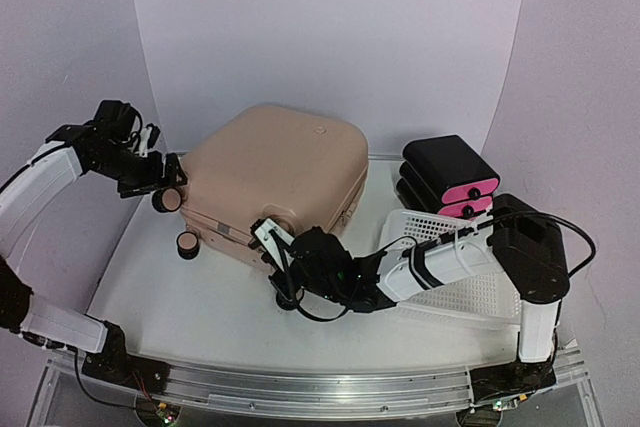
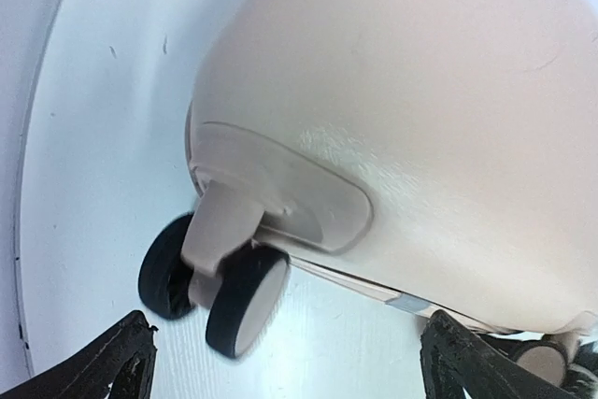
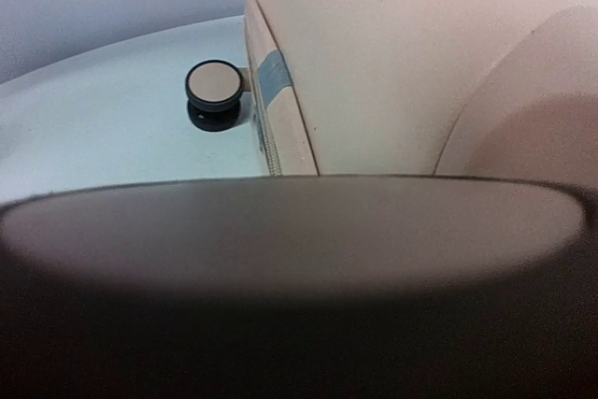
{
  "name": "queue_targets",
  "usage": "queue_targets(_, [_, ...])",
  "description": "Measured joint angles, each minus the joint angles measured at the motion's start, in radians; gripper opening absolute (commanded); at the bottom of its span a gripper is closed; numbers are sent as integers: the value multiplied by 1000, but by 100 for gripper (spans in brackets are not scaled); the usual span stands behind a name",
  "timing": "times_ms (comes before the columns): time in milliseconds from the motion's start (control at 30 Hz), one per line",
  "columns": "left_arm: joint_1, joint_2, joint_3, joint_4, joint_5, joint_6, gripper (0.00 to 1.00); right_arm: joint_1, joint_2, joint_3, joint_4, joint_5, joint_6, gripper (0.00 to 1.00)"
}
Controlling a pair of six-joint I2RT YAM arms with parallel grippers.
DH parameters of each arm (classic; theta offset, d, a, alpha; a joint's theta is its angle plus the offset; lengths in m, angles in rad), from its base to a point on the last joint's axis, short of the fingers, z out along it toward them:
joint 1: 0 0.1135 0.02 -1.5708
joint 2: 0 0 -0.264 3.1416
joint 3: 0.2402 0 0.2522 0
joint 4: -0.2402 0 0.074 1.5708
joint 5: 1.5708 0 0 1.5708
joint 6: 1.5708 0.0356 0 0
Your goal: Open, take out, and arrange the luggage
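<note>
One white counter (image 1: pixel 200 297) with everything on it, so going big to small. Pale pink luggage (image 1: pixel 275 172) is by far the biggest thing. It lies flat on its side around the middle of the counter, closer to the far edge than the near one, with its wheeled end turned toward the near edge, angled a little to the left. Both shell halves sit together, so it looks closed, and the right wrist view shows the zip seam (image 3: pixel 271 128) running down the corner. Next is the white perforated basket (image 1: pixel 470 287) by the right edge, toward the near right corner, partly under the right arm (image 1: pixel 450 257). Just behind it, at the far right corner, sits the black-and-pink drawer box (image 1: pixel 450 175), close to the luggage but apart from it.

Left fingers (image 2: pixel 112 362) are spread wide and hang at the luggage's wheeled end, at its left corner. From the left wrist view a double wheel (image 2: pixel 220 292) sits just ahead of the gap between them, not pinched. Right fingers (image 1: pixel 275 242) are at the near corner of the luggage, pressed together. Can't tell whether they've got anything between them, since the right wrist view is half blocked by a big blurry disc (image 3: pixel 290 240) right up against the lens. Above that blur a small wheel (image 3: pixel 215 89) sits just beside the shell.
</note>
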Motion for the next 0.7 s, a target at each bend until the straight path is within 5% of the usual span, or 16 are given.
queue_targets(100, [5, 134, 45, -6, 24, 55, 97, -28, -17, -12, -8, -99, 20, 0])
queue_targets(333, [14, 254, 58, -23, 84, 132, 51, -85, -26, -12, -28, -203, 27, 0])
queue_targets(700, [42, 80, -207, 264, 140, 3, 5, -98, -37, 18, -112, -249, 45, 0])
